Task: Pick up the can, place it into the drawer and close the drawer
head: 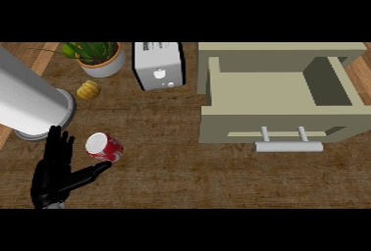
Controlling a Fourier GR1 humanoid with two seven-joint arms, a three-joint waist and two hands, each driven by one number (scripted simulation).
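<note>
Head view, looking steeply down on a wooden desk. Step in hand, by judgement: the approach to the can [105, 147], with no grasp made yet.

Left hand [54, 171] near the desk's left side, close to the near edge: open, fingers straight and pointing away, thumb stretched out to the right beneath the can. Thumb tip at or just against the can's lower side; real contact hard to tell. Nothing held. Right hand out of sight.

Can red with a pale top, standing upright on the desk just beside the open hand, left of the desk's middle. Drawer [279, 95] pulled out, well apart from the can toward the desk's right side, its hollow bare, its bar handle [288, 146] facing the near edge.

Next move, as a guess: fingers and thumb to curl round the can, then a lift and a long carry to the right, over the drawer's front wall and down into the hollow. After that, a push on the handle or front to shut the drawer.

Elsewhere along the far edge: a potted plant [98, 56], a toaster [159, 66], a small yellow thing [88, 89] too small to name, and a large white cylinder [33, 103] at the left.
</note>
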